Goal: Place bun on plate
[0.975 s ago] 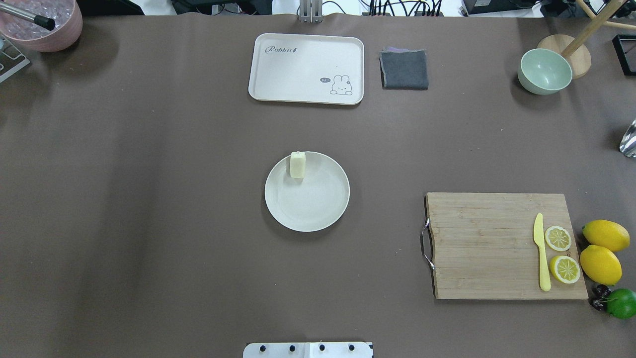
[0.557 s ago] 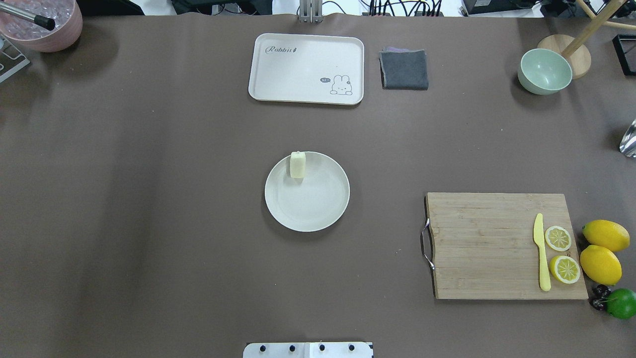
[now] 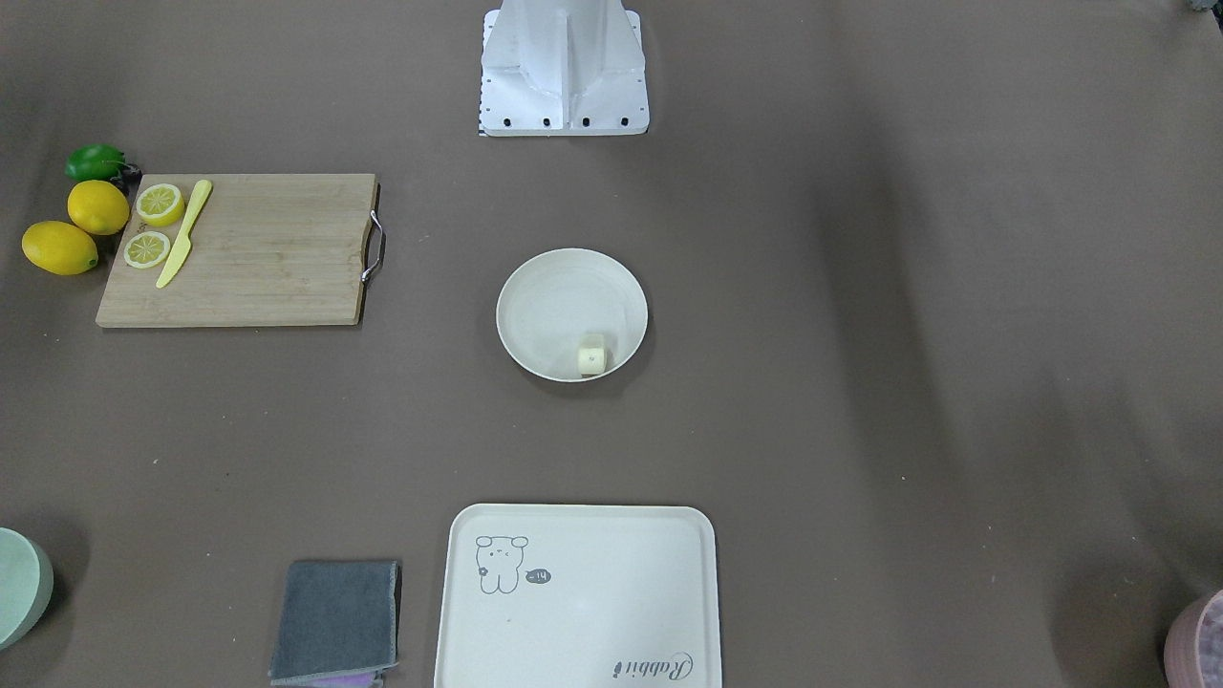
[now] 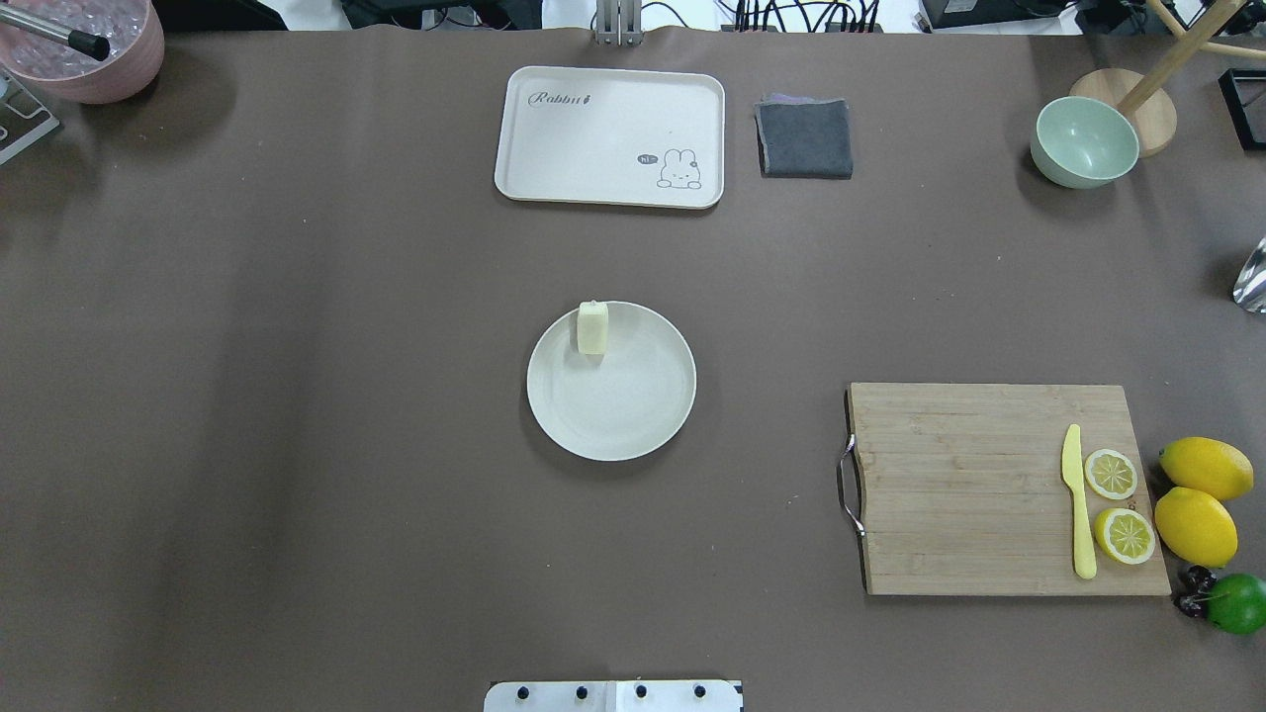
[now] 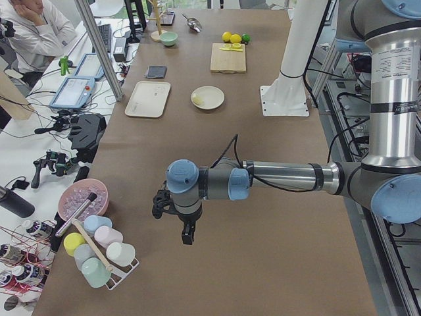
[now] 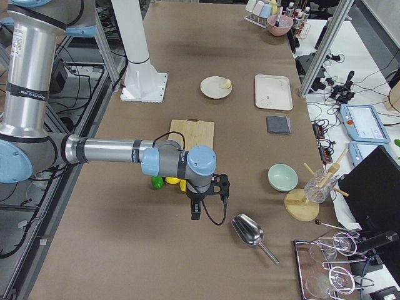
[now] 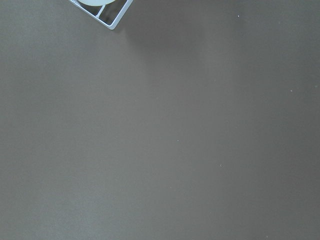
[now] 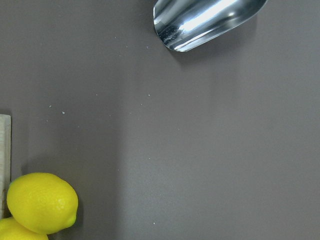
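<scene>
The bun [image 4: 592, 327] stood by the rim of the plate [image 4: 623, 410]; a jolt could tip it off. The left claw [image 5: 186, 234] and right claw [image 6: 195, 213] (open or closed: cannot tell) hung far away.

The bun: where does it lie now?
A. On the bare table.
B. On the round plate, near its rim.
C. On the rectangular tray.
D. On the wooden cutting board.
B: the bun lies inside the plate, close to the rim on the side facing the tray.

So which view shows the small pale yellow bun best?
Overhead exterior: the small pale yellow bun sits unblocked on the round off-white plate, far side. Front-facing shows it smaller; side views, a speck; wrist cameras miss it.
</scene>
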You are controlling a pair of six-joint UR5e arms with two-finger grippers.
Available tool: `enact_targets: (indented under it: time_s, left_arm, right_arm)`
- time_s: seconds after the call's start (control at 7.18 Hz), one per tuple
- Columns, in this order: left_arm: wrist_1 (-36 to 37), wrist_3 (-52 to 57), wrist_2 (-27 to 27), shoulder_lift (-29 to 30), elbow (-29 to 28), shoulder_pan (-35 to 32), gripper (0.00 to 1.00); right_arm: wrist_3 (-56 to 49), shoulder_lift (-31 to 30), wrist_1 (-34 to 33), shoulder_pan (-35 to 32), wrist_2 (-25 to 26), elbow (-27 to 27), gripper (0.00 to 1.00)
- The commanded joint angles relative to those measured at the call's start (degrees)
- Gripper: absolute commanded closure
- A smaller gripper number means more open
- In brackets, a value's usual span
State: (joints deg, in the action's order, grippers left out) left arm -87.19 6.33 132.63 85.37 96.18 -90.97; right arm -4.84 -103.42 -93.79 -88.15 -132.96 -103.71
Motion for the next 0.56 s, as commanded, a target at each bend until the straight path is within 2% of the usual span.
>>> enact_targets:
  time_s: [0.0,0.42]
  left_arm:
    - [0.0,0.0,0.0,0.1,0.0,0.0,0.02]
    - [0.0,0.0,0.0,0.0,0.0,0.0,0.02]
  right_arm:
    - [0.0,0.0,0.0,0.0,0.1,-0.5,0.00]
    - [-0.1,0.1,0.0,0.0,0.2,-0.8,0.00]
